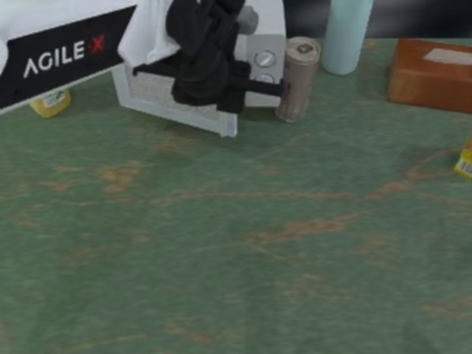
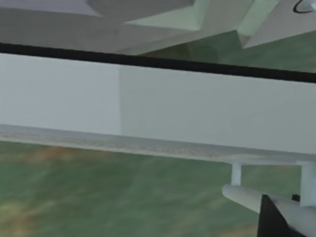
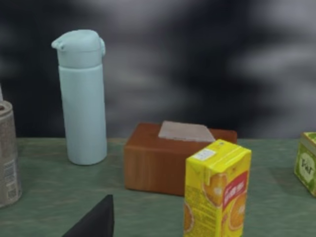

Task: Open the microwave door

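Microwave door (image 1: 173,99) stands swung partly out from the microwave (image 1: 262,44) at far left; left gripper (image 1: 251,87) pinches its handle (image 2: 266,202), keeping leverage.

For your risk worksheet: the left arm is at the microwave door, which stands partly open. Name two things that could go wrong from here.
1. The left gripper is beside the tan can; a stray move to the right could knock it over.
2. The hold on the door handle looks slight, near its end, so it might slip off.

Pale blue flask (image 3: 82,98), brown tissue box (image 3: 168,158), yellow juice carton (image 3: 216,190), tan can (image 1: 298,77), green table (image 1: 236,258)
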Controlling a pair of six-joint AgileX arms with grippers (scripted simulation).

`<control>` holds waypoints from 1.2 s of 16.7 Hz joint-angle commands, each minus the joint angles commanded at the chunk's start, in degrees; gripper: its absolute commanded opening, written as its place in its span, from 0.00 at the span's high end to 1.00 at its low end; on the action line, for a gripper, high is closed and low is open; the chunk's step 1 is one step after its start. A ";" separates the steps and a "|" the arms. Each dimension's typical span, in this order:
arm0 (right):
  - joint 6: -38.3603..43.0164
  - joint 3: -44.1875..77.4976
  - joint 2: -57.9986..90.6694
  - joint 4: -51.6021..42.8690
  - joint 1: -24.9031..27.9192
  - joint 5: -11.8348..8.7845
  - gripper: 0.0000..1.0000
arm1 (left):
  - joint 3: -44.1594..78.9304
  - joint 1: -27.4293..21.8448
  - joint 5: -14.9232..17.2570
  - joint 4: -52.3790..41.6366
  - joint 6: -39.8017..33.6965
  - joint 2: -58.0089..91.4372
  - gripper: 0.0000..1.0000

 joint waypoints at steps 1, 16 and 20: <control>0.00 0.00 0.00 0.00 0.00 0.00 0.00 | 0.00 0.00 0.00 0.00 0.00 0.00 1.00; 0.00 0.00 0.00 0.00 0.00 0.00 0.00 | -3.92 0.79 2.06 1.68 3.67 -2.67 1.00; 0.00 0.00 0.00 0.00 0.00 0.00 0.00 | -3.92 0.79 2.06 1.68 3.67 -2.67 1.00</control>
